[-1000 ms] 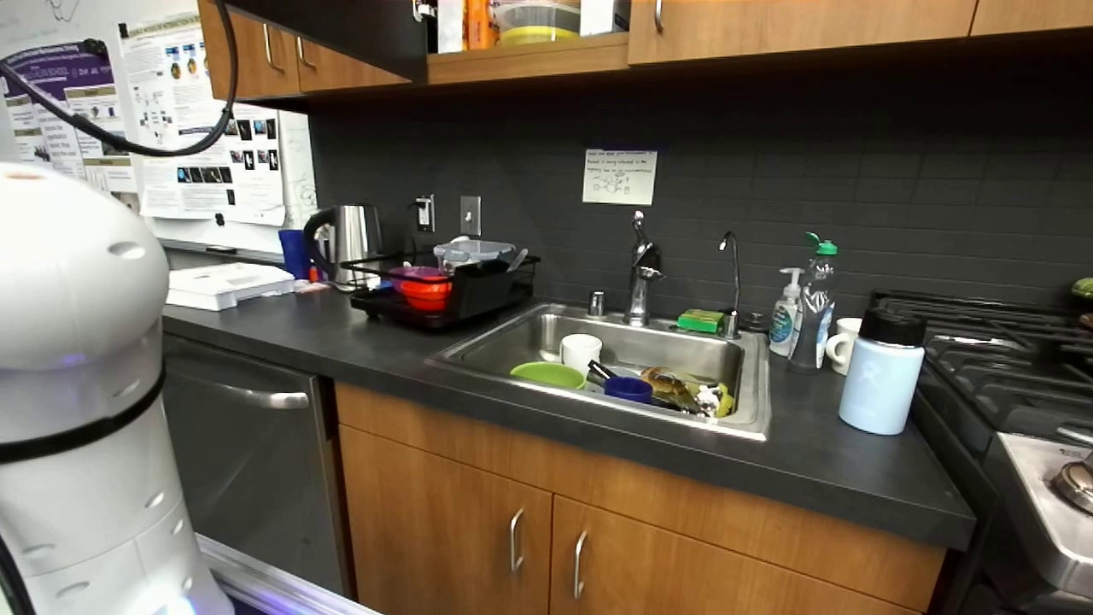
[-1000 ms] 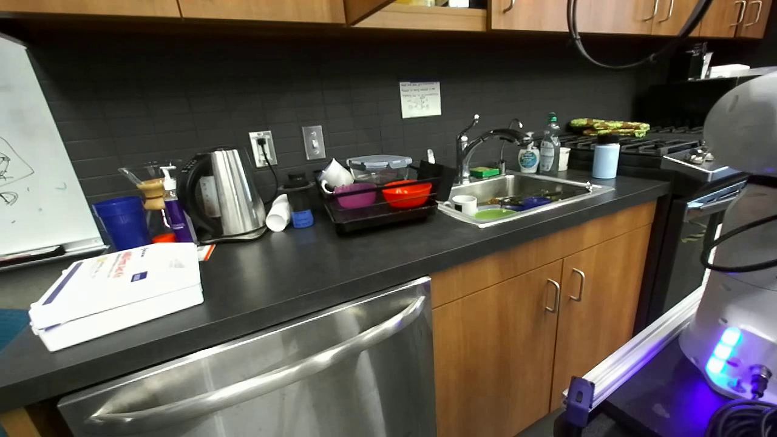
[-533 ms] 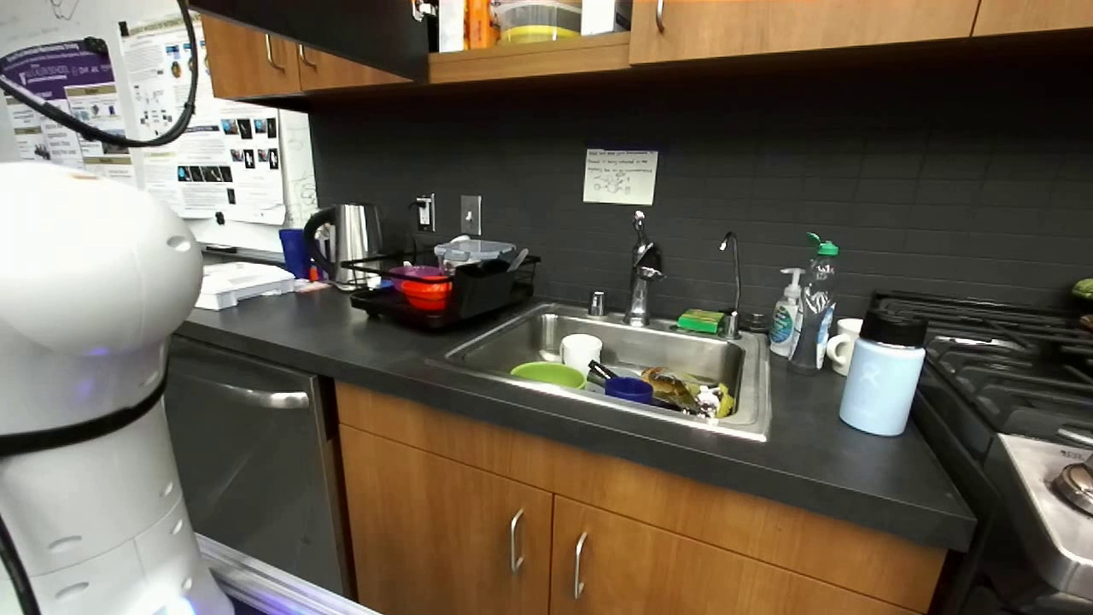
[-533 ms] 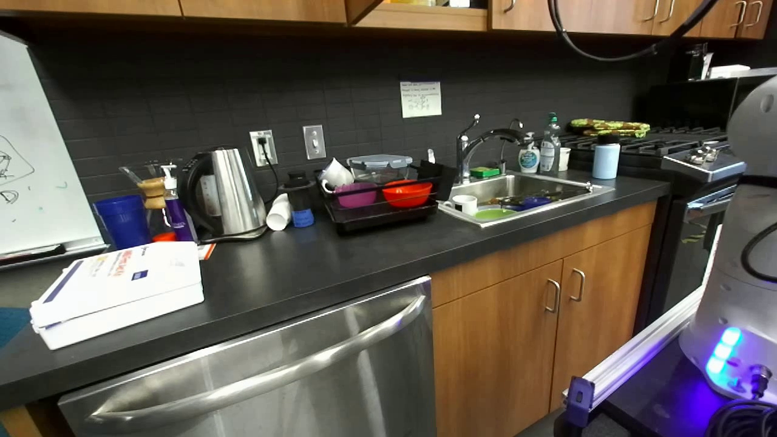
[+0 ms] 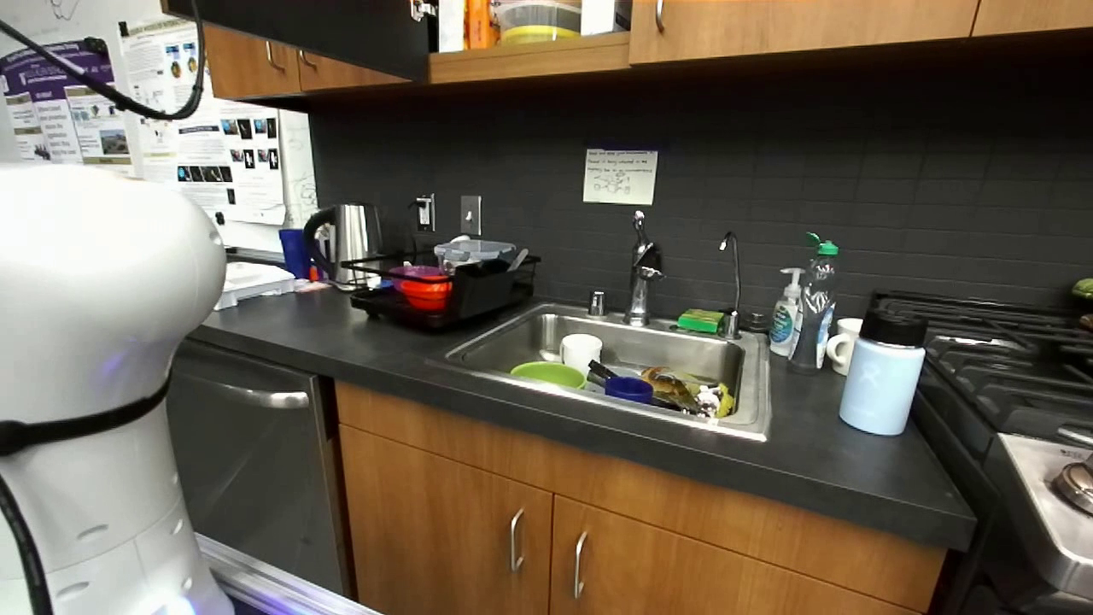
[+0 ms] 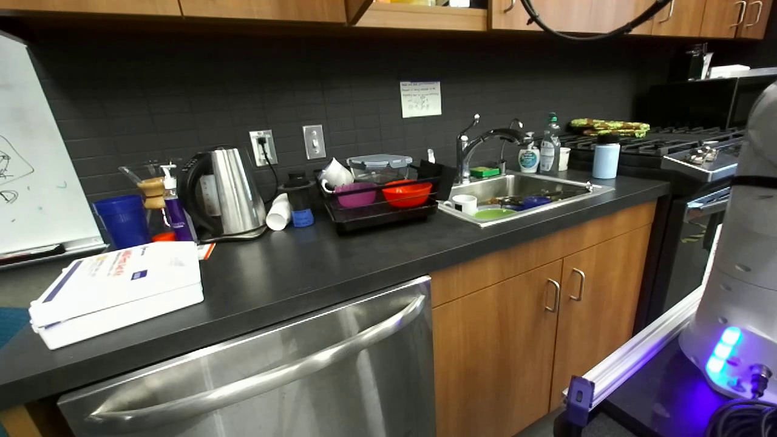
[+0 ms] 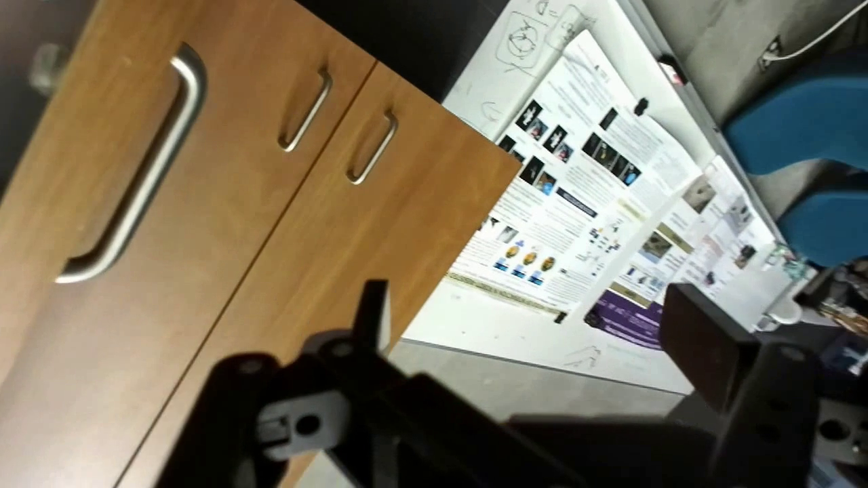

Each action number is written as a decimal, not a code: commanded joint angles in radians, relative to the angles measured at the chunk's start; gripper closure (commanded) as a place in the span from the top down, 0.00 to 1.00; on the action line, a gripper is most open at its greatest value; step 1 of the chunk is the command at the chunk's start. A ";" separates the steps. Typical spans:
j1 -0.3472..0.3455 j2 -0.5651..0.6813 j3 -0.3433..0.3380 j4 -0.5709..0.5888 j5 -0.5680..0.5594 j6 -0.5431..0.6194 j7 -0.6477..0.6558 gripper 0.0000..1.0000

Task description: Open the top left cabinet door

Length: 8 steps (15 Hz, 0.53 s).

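Gripper released, fingers apart; cabinet door open nearby.
Beyond fingers: posters on whiteboard. Lower than gripper: counter with sink.

In an exterior view, the top left cabinet door stands open, dark face showing, metal hinge at its right edge. Right of the hinge, an orange package and a clear container sit in the open cabinet. The white robot arm occupies the near left. Countertop: steel electric kettle at the far left; to its right, a black dish rack bearing an orange-red bowl. The stainless sink contains a white cup, green dish and blue bowl. A light-blue bottle stands upright just left of the stove.
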 commanded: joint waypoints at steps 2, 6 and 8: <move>0.175 0.144 -0.123 -0.033 -0.095 0.186 -0.146 1.00; 0.212 0.180 -0.169 -0.061 -0.133 0.354 -0.159 1.00; 0.183 0.191 -0.161 -0.069 -0.130 0.441 -0.152 1.00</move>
